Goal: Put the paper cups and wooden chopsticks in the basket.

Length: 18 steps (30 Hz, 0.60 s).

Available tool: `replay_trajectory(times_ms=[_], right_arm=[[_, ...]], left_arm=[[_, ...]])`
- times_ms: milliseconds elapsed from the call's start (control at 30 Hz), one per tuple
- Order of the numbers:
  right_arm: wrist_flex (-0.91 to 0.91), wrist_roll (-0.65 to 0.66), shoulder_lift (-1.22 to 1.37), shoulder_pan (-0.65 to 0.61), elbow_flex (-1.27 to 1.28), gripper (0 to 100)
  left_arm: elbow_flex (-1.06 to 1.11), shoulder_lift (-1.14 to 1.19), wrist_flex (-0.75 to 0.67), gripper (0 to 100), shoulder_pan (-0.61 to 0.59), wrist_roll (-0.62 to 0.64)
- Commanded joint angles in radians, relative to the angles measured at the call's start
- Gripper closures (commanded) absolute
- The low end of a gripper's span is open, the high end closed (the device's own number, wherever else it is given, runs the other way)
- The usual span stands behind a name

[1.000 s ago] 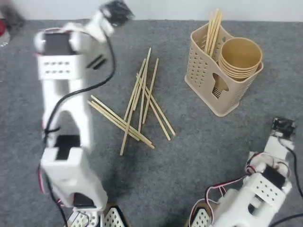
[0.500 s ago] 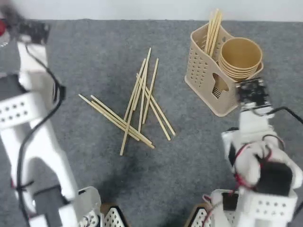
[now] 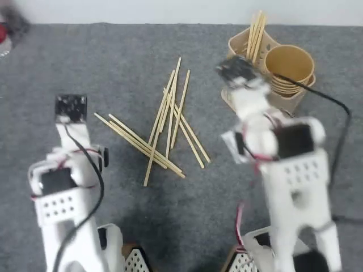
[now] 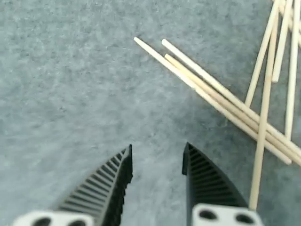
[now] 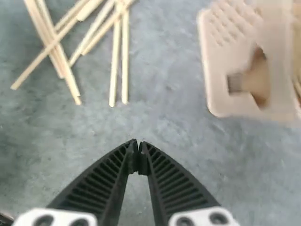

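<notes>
Seen from above, the beige perforated plastic basket (image 3: 238, 42) stands at the far right of the grey felt-like mat (image 3: 113, 62). One compartment holds a nested stack of tan paper cups (image 3: 289, 65), and the other holds a sheaf of upright wooden chopsticks (image 3: 256, 31), which the narrow slot keeps on end, so the cup half of the job looks done. By its rims I make the stack five or six cups, and the sheaf four or five sticks (they overlap, so neither count is firm). The loose pale wooden chopsticks (image 3: 170, 124) lie in a crossed heap at mid-mat, roughly eleven of them, some steep and some slanting, which I judge favours a pick at a free end rather than in the tangle. The left arm stands near the outer ends of the slanting sticks, and the right arm stands between heap and basket, covering part of the basket's wall. In the left wrist view the left gripper (image 4: 157, 148) hangs with jaws parted and nothing between them, near the tips of three slanting sticks, with about four steeper ones beyond them; it is not yet placed to close on one end. In the right wrist view the right gripper (image 5: 138, 143) has its jaws pressed together and empty over bare mat, with the basket and about eight loose sticks ahead of it, none within its reach.
</notes>
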Motion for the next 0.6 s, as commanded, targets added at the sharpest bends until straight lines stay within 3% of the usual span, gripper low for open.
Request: replay_trajectory(times_ms=[0, 133, 267, 567], right_arm=[[0.019, -0.012, 0.194, -0.085, -0.183, 95.2], [0.024, -0.012, 0.414, -0.142, -0.365, 84.8], [-0.002, -0.012, 0.631, -0.150, -0.565, 85.8], [-0.054, -0.011, 1.161, -0.145, -1.049, 86.8]], left_arm=[[0.183, -0.157, -0.158, 83, 0.035, 0.068], [0.357, -0.259, -0.265, 83, 0.064, 0.068], [0.490, -0.374, -0.385, 83, 0.066, 0.064], [0.601, -0.672, -0.301, 83, 0.074, 0.066]])
